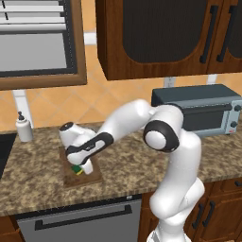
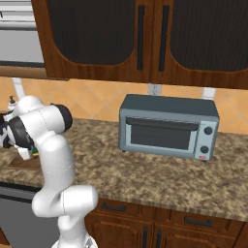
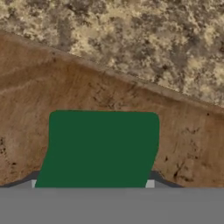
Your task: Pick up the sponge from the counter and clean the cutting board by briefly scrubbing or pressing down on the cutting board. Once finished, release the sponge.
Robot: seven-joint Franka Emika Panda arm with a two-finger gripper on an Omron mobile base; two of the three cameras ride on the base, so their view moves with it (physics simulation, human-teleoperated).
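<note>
The cutting board (image 1: 89, 178) lies on the speckled counter (image 1: 38, 170), left of the arm's base. My gripper (image 1: 78, 167) points down over the board's middle, shut on the sponge (image 1: 76, 169), whose green and yellow show just under the hand. In the hand view the sponge's green top (image 3: 103, 148) fills the gap between the fingertips (image 3: 150, 184), with the brown board (image 3: 87, 92) right behind it and the counter (image 3: 131, 35) beyond the board's edge. The sponge looks to be at or just above the board's surface. In the right base view the hand is mostly hidden by the arm.
A grey toaster oven (image 1: 198, 109) stands on the counter at the right. A white soap bottle (image 1: 23, 127) stands at the back left, near a dark cooktop edge (image 1: 4, 149). Wall cabinets (image 1: 165, 33) hang above, and a dishwasher front (image 1: 80, 220) sits below the counter.
</note>
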